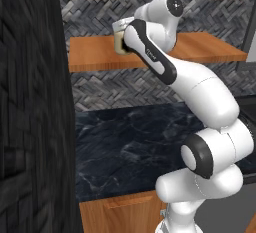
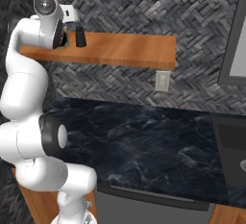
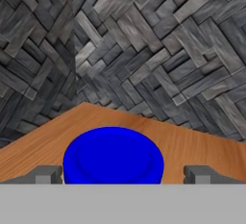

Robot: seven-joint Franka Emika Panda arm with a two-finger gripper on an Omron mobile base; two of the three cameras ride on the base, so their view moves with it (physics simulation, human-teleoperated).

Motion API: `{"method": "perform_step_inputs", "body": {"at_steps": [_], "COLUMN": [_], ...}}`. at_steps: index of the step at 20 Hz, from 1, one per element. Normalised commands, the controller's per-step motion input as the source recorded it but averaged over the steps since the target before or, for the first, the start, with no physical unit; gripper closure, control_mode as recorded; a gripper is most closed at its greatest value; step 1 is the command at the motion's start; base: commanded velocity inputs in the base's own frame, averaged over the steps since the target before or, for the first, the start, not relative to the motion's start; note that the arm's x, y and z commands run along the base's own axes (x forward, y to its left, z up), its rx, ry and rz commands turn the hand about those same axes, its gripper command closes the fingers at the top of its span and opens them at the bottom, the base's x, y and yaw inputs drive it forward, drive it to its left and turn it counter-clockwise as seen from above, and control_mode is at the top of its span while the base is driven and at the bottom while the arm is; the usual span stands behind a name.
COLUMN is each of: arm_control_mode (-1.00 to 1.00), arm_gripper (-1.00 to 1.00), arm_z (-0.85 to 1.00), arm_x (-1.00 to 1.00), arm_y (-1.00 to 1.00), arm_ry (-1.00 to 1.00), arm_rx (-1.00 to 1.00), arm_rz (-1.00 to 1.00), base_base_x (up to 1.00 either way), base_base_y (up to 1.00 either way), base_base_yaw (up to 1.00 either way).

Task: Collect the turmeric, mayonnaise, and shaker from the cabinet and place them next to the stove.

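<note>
The mayonnaise shows its bright blue lid [image 3: 113, 156] in the hand view, standing on the orange-brown cabinet shelf [image 3: 192, 146]. My gripper [image 3: 125, 175] is open above it, one fingertip on each side of the lid with a gap on both sides. In the left base view the jar's cream body [image 1: 118, 42] peeks out from behind my arm, at the left part of the shelf [image 1: 210, 47]. The dark tapered shaker [image 2: 80, 36] stands on the shelf [image 2: 125, 50] just right of my hand. The turmeric is hidden.
A black marble counter [image 2: 144, 141] runs below the shelf, with a wall outlet [image 2: 162, 80] above it. A tall dark wall [image 1: 30, 107] stands close on the left. A grey panel in a dark frame [image 2: 236, 31] hangs at the right, with a dark appliance edge [image 2: 230, 141] beneath it.
</note>
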Motion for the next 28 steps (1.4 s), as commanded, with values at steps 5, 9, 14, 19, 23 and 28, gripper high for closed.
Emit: {"method": "perform_step_inputs", "body": {"at_steps": [5, 9, 14, 19, 23, 28], "arm_control_mode": [-1.0, -1.0, -1.0, -1.0, -1.0, -1.0], "arm_gripper": [-1.0, -1.0, -1.0, -1.0, -1.0, -1.0], "arm_z": [-0.05, -0.08, -0.06, -0.03, 0.0, 0.0], "arm_x": [0.0, 0.0, 0.01, 0.04, 0.11, 0.17], "arm_y": [0.06, 0.06, 0.08, 0.08, 0.03, 0.01], "arm_ry": [0.0, 0.0, 0.0, 0.0, 0.0, 0.03], "arm_rx": [-0.02, -0.02, -0.02, -0.02, 0.0, 0.0], "arm_rz": [0.0, 0.0, 0.0, 0.0, 0.0, 0.0], "base_base_x": [0.0, 0.0, 0.0, 0.0, 0.0, 0.0], "base_base_y": [0.0, 0.0, 0.0, 0.0, 0.0, 0.0], "base_base_yaw": [0.0, 0.0, 0.0, 0.0, 0.0, 0.0]}}
